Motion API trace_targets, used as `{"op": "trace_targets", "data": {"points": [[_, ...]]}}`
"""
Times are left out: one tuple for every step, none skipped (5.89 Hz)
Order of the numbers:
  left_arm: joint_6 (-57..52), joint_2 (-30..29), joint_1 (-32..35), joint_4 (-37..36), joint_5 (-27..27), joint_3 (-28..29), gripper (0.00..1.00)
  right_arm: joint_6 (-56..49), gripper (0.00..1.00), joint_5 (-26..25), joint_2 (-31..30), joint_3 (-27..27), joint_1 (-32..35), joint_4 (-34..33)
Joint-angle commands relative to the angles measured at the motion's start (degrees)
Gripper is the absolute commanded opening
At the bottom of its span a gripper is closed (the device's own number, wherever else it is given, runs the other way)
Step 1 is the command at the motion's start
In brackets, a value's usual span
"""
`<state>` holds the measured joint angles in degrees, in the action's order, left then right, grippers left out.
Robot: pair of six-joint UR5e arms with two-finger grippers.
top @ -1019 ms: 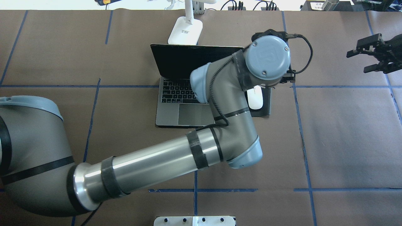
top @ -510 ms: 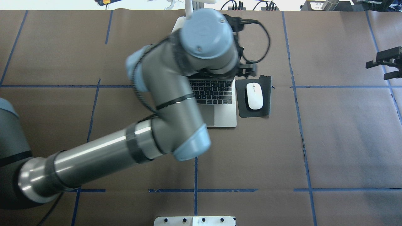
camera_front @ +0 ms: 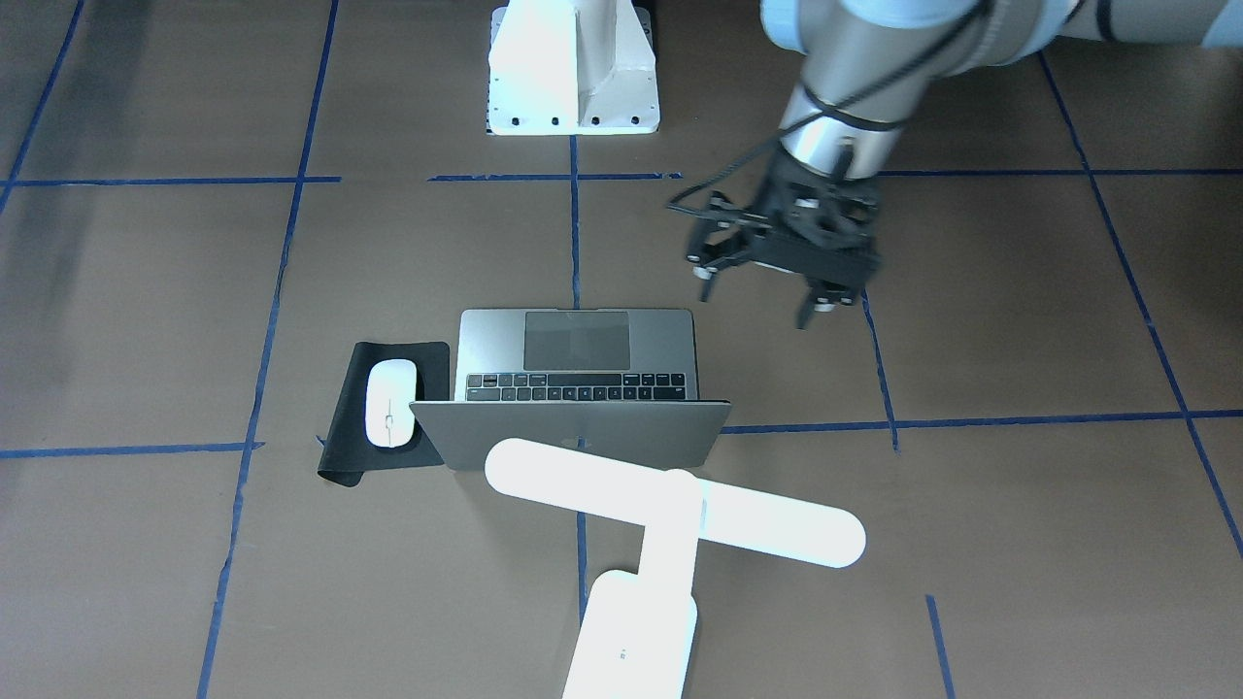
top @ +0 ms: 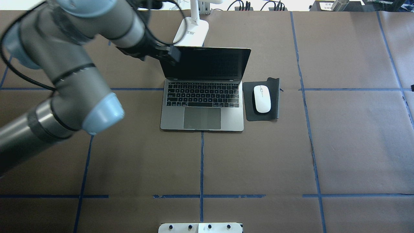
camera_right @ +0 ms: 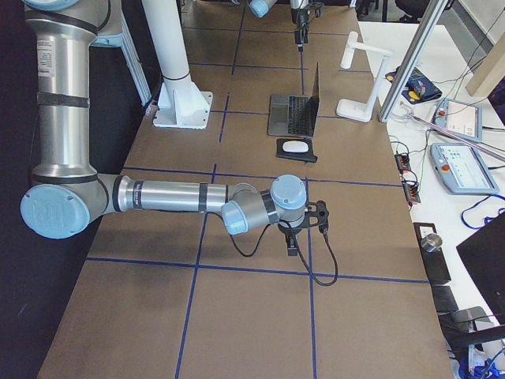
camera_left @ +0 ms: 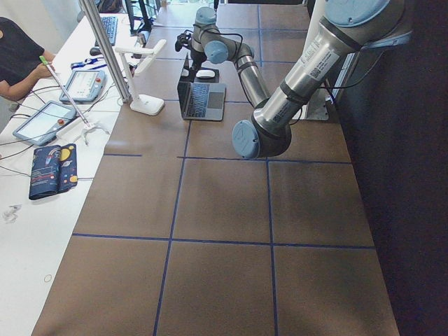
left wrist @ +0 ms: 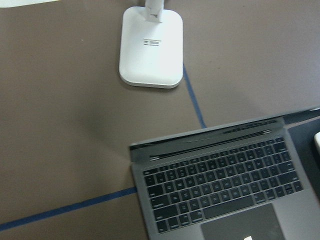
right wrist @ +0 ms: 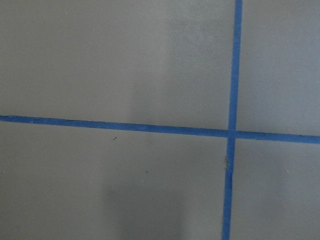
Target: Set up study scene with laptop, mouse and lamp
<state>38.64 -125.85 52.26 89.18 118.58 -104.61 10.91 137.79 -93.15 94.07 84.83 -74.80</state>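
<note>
Left gripper (camera_front: 755, 291) is swinging clear, jaws spread and empty, leaving the mouse (top: 262, 99) on its mouse pad (top: 275, 84) beside the open laptop (top: 202, 97), lamp (camera_front: 670, 505) standing behind, so the scene is looking complete.

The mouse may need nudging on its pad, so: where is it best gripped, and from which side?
Take the mouse across its narrow width, at the middle of its long sides, coming straight down from above. It lies flat and low on the black mouse pad, and the laptop sits close alongside, so a sideways approach looks cramped.
</note>
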Motion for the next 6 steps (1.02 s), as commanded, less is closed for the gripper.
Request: {"op": "trace_targets", "data": {"points": [[-18.68, 10.49, 9.13, -0.15, 5.33, -0.78, 1.00, -8.69, 1.00, 0.11, -0.71, 6.98, 4.46, -15.25], [-28.34, 17.15, 13.09, -1.63, 5.08, -0.78, 1.00, -8.80, 1.00, 0.11, -2.80, 7.18, 4.64, -15.12], [-35.31, 23.49, 16.35, -2.25, 4.73, 1.40, 1.00, -8.71, 1.00, 0.02, -2.91, 7.01, 4.56, -15.12], [-38.69, 26.25, 20.90, -2.09, 5.51, 4.64, 1.00, -8.54, 1.00, -0.15, -2.13, 6.40, 4.47, -15.29], [-39.59, 27.32, 25.82, -1.48, 8.74, 7.81, 1.00, -8.27, 1.00, 0.19, -2.03, 6.31, 4.47, -15.29], [-40.30, 27.07, 33.00, -2.34, 15.82, 8.27, 1.00, -8.27, 1.00, 0.28, -2.03, 5.70, 4.47, -15.29]]}}
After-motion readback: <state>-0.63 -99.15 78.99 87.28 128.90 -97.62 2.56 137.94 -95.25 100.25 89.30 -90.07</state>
